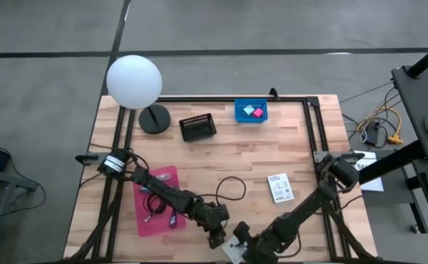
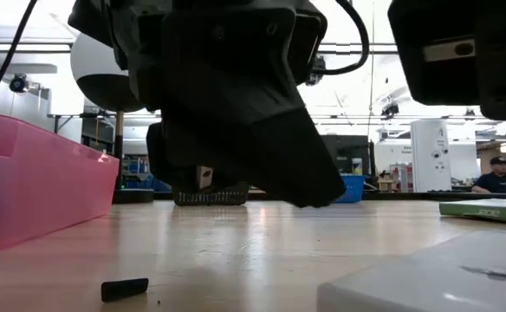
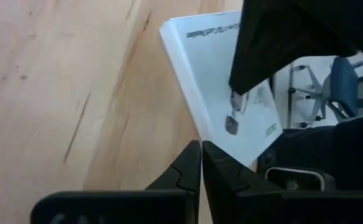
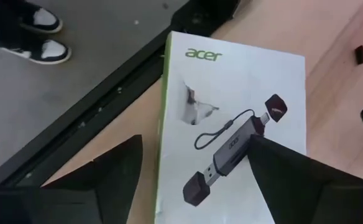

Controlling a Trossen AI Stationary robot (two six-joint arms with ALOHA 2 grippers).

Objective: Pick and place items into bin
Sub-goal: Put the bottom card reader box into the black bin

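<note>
Right gripper (image 4: 194, 180) is seen low over a white printed packet (image 4: 231, 118) at the near edge of the wooden surface (image 1: 272, 147); its jaws are spread wide, one dark finger beside the packet, the other over its printed face, nothing held. The packet is a flat rectangular box, matte white with a green side strip, printed with a dark stick-shaped device and a cord. It is seen again in the left wrist view (image 3: 222, 81) with the right arm's dark body partly across it.

Left gripper (image 3: 200, 168) is placed just beside, its jaws pressed fully together and empty.

A second white packet (image 1: 279, 188) is found flat further in, right of centre. A pink tray-like bin (image 1: 157, 200) is set under the left arm, with a coiled dark cable lying in it; translucent pink wall noted in the low view (image 2: 36, 182). The left arm's black cable (image 1: 232, 188) is looped above the wood between bin and packet. At the far side are seen a blue bin (image 1: 251, 111) holding a pink cube (image 1: 257, 113) and a pale teal cube (image 1: 248, 110), a black slatted basket (image 1: 197, 127), and a white globe lamp (image 1: 134, 81) on a round black base. A small black flat piece (image 2: 125, 289) lies on the wood near the low camera
</note>
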